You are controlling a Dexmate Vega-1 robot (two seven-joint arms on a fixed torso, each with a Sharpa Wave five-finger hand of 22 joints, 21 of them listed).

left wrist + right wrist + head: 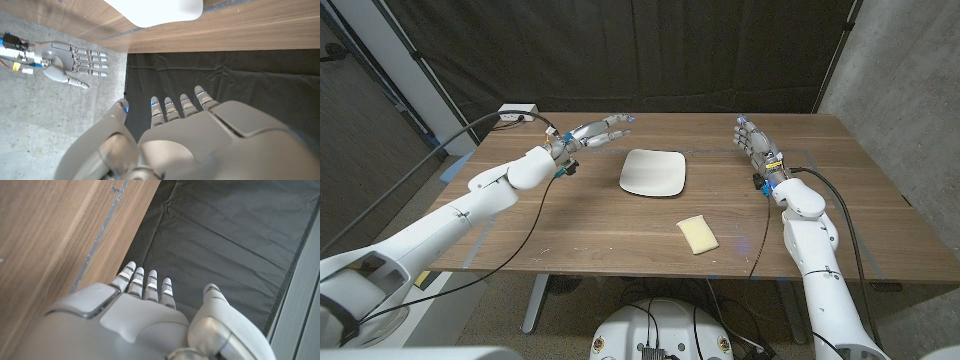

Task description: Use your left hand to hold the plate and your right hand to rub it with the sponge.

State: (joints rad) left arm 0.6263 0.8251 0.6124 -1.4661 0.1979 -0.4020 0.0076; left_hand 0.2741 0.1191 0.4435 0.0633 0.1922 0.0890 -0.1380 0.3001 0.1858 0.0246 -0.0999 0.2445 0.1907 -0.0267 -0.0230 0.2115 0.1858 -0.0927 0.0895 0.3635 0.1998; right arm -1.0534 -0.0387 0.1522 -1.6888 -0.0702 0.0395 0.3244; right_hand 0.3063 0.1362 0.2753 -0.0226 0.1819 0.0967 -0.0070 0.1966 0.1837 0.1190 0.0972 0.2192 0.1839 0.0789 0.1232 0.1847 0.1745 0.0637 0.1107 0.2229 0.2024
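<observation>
A white rounded-square plate (654, 173) lies on the wooden table's middle; its edge also shows in the left wrist view as the plate (155, 11). A yellow sponge (698, 235) lies nearer the front edge, right of centre. My left hand (597, 133) hovers open to the plate's back left, fingers stretched toward it, holding nothing; the same left hand (185, 135) shows from behind. My right hand (755, 142) stands open at the plate's right, fingers straight, well apart from plate and sponge. It appears as the right hand (67, 60) and the right hand (145, 315).
A white power strip (517, 114) with cables sits at the table's back left corner. Black curtain (720, 50) hangs behind the table, and a concrete wall (910, 90) stands at the right. Bare wood (580, 230) lies between the plate and the front edge.
</observation>
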